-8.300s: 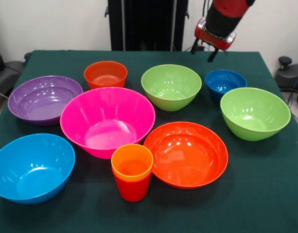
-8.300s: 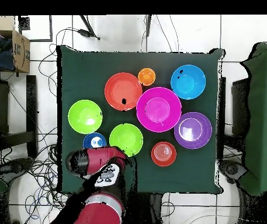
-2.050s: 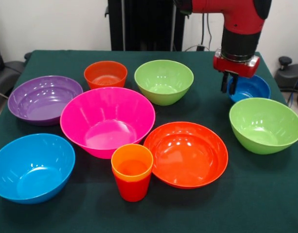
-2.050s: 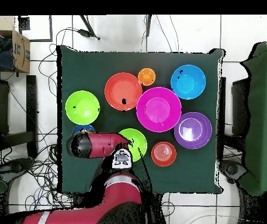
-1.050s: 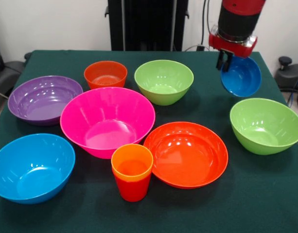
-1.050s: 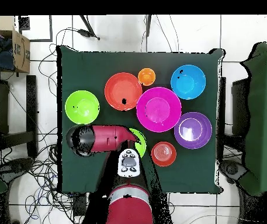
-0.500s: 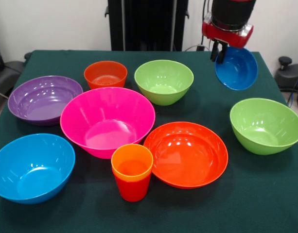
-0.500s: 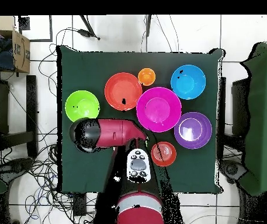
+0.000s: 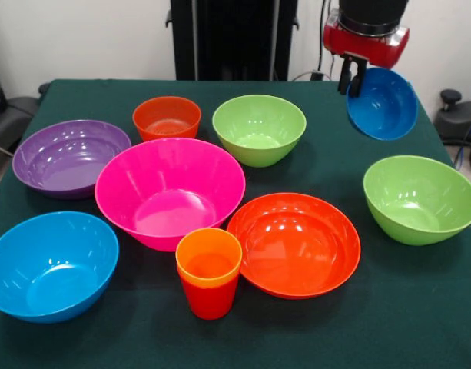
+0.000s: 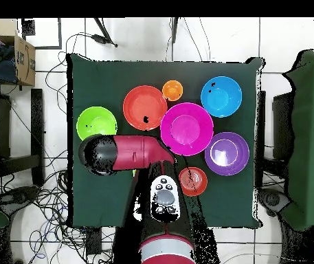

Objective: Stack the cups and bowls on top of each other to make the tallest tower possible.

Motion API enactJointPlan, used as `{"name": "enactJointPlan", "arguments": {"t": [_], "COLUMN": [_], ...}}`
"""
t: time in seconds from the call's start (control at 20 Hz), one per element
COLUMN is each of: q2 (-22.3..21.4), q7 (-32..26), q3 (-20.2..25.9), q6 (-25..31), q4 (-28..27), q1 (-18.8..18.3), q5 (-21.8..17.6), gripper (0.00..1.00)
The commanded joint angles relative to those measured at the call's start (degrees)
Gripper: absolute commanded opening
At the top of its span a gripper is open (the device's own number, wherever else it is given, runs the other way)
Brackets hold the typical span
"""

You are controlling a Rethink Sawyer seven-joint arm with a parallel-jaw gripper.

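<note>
- Blue plastic hangs in mid-air: the small blue bowl [image 9: 383,103] dangles tilted, its rim pinched in the closed gripper [image 9: 353,79], well above the green table [image 9: 419,307] at its far right corner.
- The tower barely exists. Only the orange cup [image 9: 209,259] sits nested in the red cup [image 9: 210,298] at the front; no bowl rests on them yet.
- Seven bowls remain loose and upright on the cloth: the purple bowl [image 9: 68,157], the light blue bowl [image 9: 49,264], the large pink bowl [image 9: 170,191], the large orange-red bowl [image 9: 295,243], the small orange-red bowl [image 9: 167,118], the middle lime green bowl [image 9: 259,128] and the right lime green bowl [image 9: 420,198].
- Every bowl and the orange cup appear empty.
- Overhead, the arm [image 10: 121,153] hides the lifted bowl.
</note>
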Motion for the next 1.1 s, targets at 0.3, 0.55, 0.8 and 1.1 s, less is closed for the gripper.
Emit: {"name": "enactJointPlan", "arguments": {"t": [0.3, 0.55, 0.8, 1.1], "q2": [-0.8, 2.8, 7.5, 9.4], "q7": [-10.0, -11.0, -18.2, -21.8], "q3": [6.1, 5.7, 13.5, 17.5], "q6": [-6.4, -9.2, -12.1, -6.6], "q4": [-7.9, -12.8, -15.9, -20.9], "q1": [-3.9, -5.0, -12.9, -15.9], "q5": [-9.6, -15.2, -18.1, -20.9], "gripper": [0.00, 0.00, 0.00, 0.00]}}
